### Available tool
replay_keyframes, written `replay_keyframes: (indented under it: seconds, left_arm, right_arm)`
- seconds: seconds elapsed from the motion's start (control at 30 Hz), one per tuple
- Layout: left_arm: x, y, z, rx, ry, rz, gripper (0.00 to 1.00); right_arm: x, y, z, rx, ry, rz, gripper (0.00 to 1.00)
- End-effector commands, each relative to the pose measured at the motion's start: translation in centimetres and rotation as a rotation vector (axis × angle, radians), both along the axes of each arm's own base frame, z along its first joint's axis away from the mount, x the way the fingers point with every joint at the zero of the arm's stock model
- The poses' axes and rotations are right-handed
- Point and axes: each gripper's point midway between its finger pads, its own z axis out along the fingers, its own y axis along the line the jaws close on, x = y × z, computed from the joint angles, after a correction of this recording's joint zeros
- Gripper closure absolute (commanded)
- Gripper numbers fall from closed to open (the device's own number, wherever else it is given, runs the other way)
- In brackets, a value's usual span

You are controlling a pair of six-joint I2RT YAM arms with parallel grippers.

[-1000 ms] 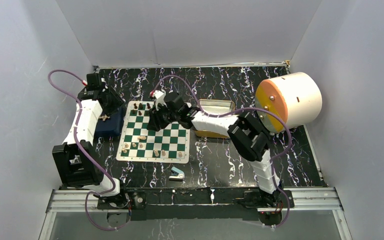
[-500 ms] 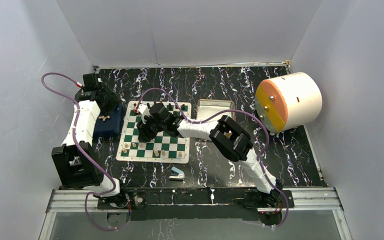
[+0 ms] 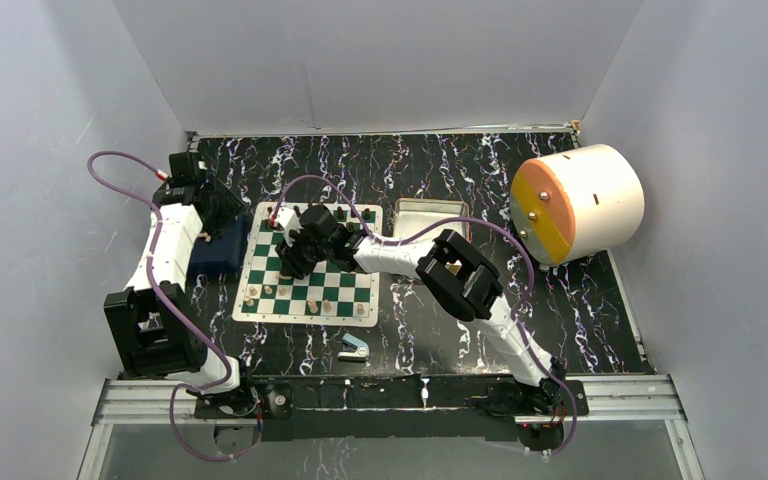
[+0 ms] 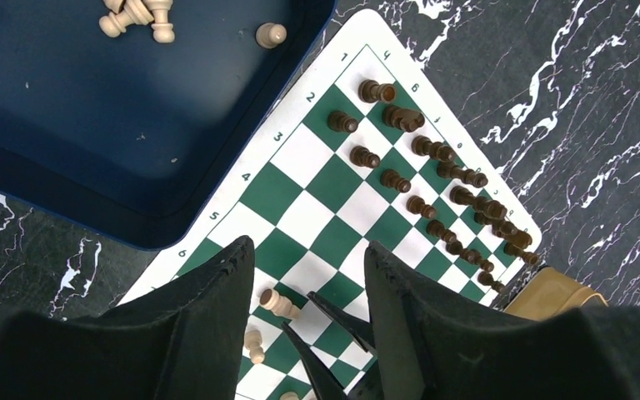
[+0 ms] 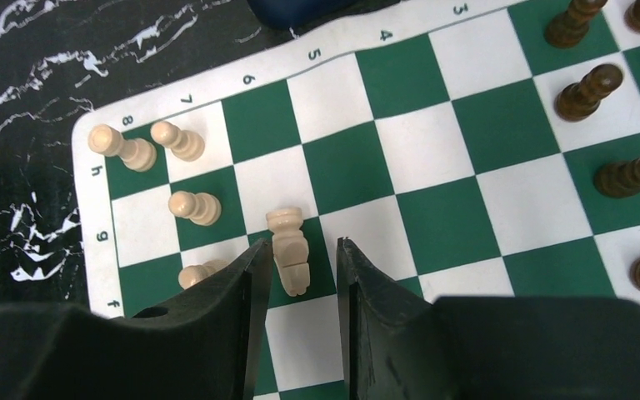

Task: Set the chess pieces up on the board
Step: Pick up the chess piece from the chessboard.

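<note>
Top camera: high, behind arm bases, looking down over whole tabletop (image 3: 440, 165). Wrist cameras: close, facing down past own jaws. Shared: the board (image 3: 345, 290)

The board (image 3: 345, 290) is lying mid-table (image 3: 600, 320), chess pieces (image 3: 311, 306) standing along its near and far rows, with the tray (image 3: 218, 255) sitting just left holding a few more, the tin (image 3: 430, 212) just right, the stapler (image 3: 354, 347) in front, and the drum (image 3: 580, 200) farther right.

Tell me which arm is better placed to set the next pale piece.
Right: the right claw brackets a pale piece over the board; the left claw hangs open, empty, near the blue tray.
</note>
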Motion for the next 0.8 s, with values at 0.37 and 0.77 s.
replay_keyframes:
  seconds: [0.37, 0.77]
  left_arm:
    - [-1.0, -0.8, 0.7, -0.025, -0.038, -0.015, 0.53]
    - [-0.9, -1.0, 0.0, -0.043, -0.028, -0.007, 0.55]
  right_arm:
    - [0.7, 0.5, 0.0, 0.002, -0.056, 0.024, 0.63]
    - [0.5, 0.2, -0.5, -0.016, -0.091, 0.059, 0.72]
